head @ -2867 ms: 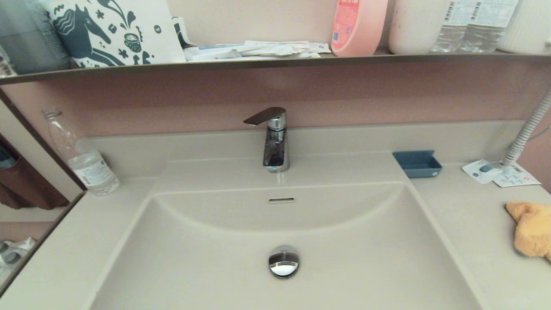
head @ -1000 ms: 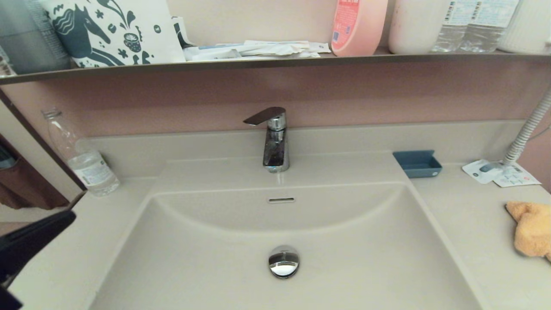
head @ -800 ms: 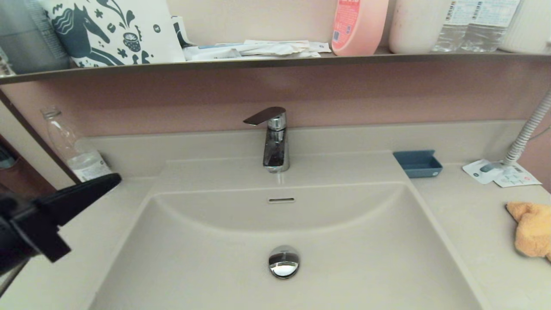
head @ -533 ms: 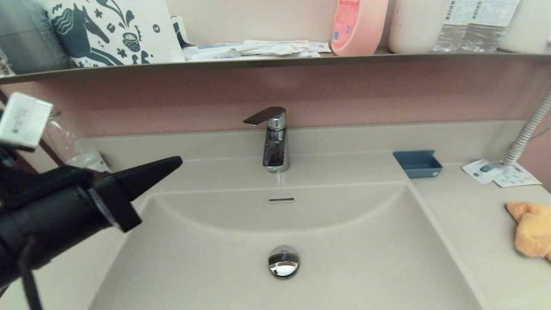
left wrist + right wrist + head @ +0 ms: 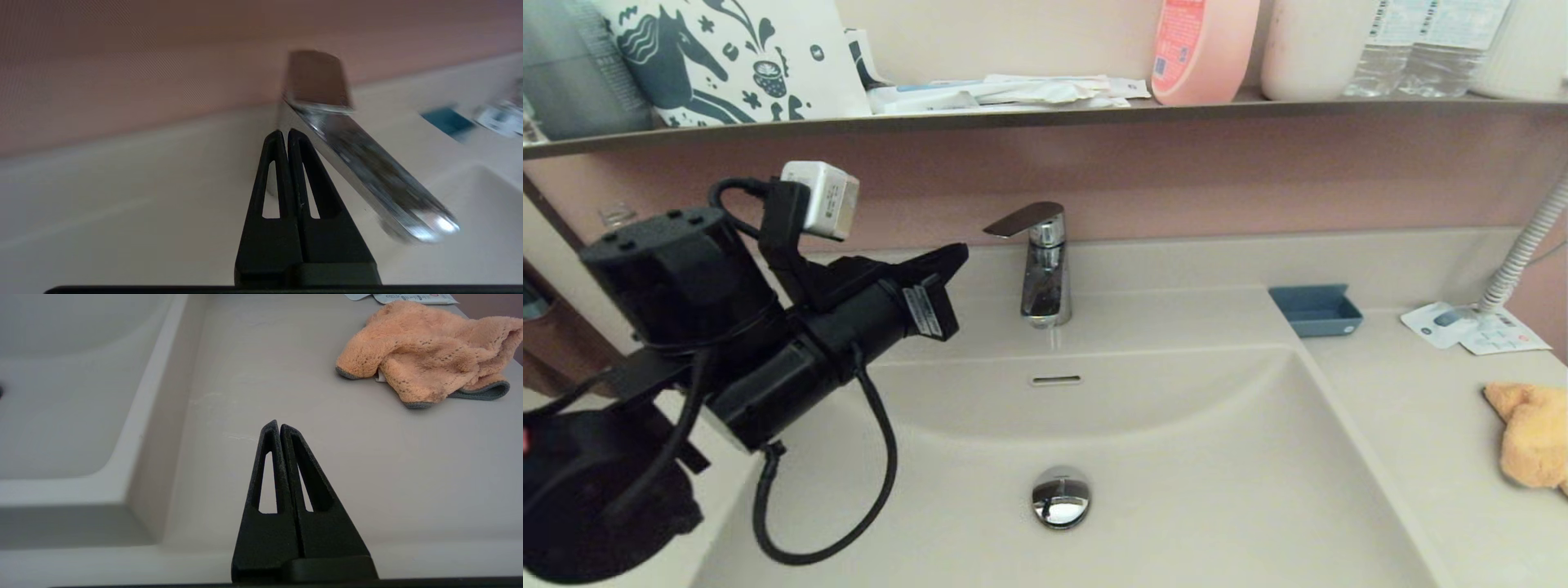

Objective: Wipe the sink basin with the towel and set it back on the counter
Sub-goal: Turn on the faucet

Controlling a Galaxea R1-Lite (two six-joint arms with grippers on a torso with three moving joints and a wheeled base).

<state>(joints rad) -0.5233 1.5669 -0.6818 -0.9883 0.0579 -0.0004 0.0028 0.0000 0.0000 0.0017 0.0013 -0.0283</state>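
The orange towel (image 5: 1532,435) lies crumpled on the counter (image 5: 1413,425) at the far right, its grey trim showing in the right wrist view (image 5: 429,359). The beige sink basin (image 5: 1094,433) with its chrome drain plug (image 5: 1060,498) fills the middle. My left gripper (image 5: 960,253) is shut and empty, raised over the basin's back left, its tip a short way left of the chrome faucet (image 5: 1039,261). In its own view the left gripper (image 5: 284,132) points at the faucet's upper body. My right gripper (image 5: 278,424) is shut, low over the counter's front, apart from the towel; the head view does not show it.
A blue soap dish (image 5: 1315,310) and printed leaflets (image 5: 1474,328) sit at the back right beside a corrugated hose (image 5: 1523,249). A dark shelf (image 5: 1045,118) above holds bottles and a printed bag. The left arm's cable (image 5: 849,506) hangs over the basin's left side.
My left arm has come in from the lower left and swung up and to the right, its shut tip now close to the faucet. The towel has not moved.
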